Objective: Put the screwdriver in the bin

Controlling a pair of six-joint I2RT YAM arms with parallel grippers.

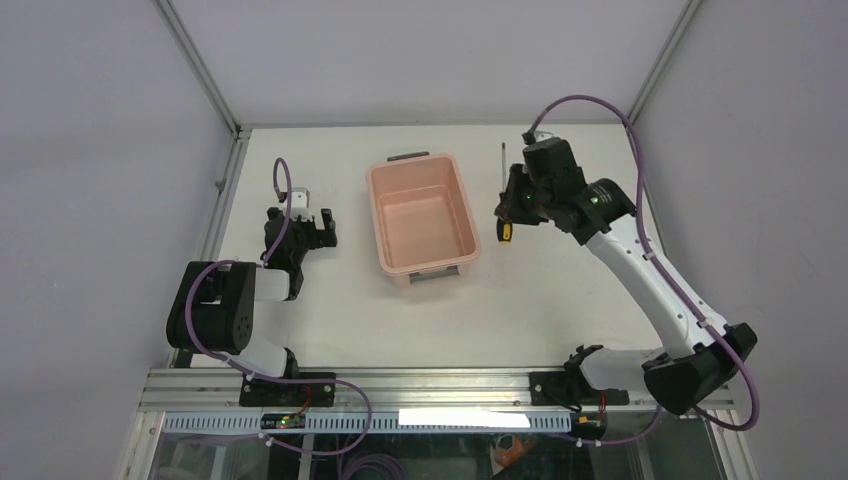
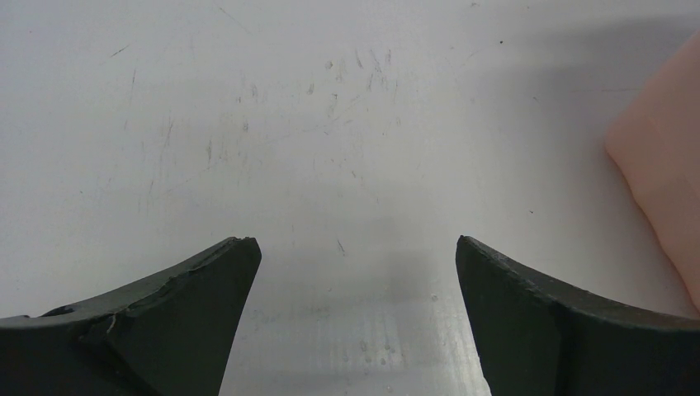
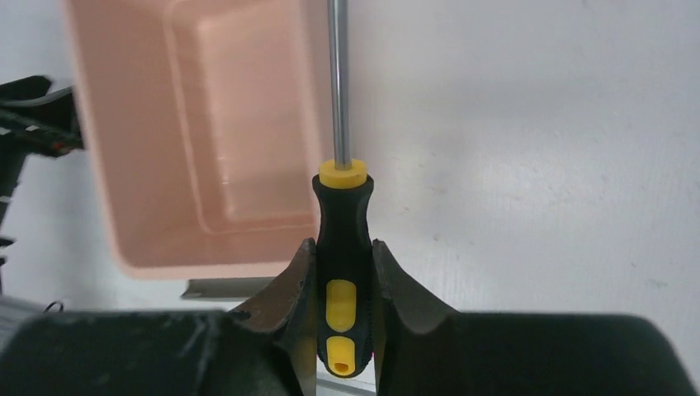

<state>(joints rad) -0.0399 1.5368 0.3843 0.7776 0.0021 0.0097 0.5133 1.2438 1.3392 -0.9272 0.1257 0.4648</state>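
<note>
The salmon-pink bin (image 1: 421, 215) stands in the middle of the table, with nothing in it. My right gripper (image 1: 512, 207) is shut on the black-and-yellow handle of the screwdriver (image 1: 503, 190), just right of the bin's right wall; the thin shaft points to the far side. In the right wrist view the jaws clamp the screwdriver's handle (image 3: 343, 264) from both sides, and the bin (image 3: 198, 140) lies to the left, below it. My left gripper (image 1: 314, 228) is open and empty, left of the bin. In the left wrist view the bin's corner (image 2: 664, 165) shows at the right edge.
The white table is walled by grey panels at the back and sides. A metal rail (image 1: 430, 385) runs along the near edge where both arm bases sit. A grey handle clip (image 1: 437, 275) sticks out at the bin's near end and another (image 1: 408, 155) at its far end.
</note>
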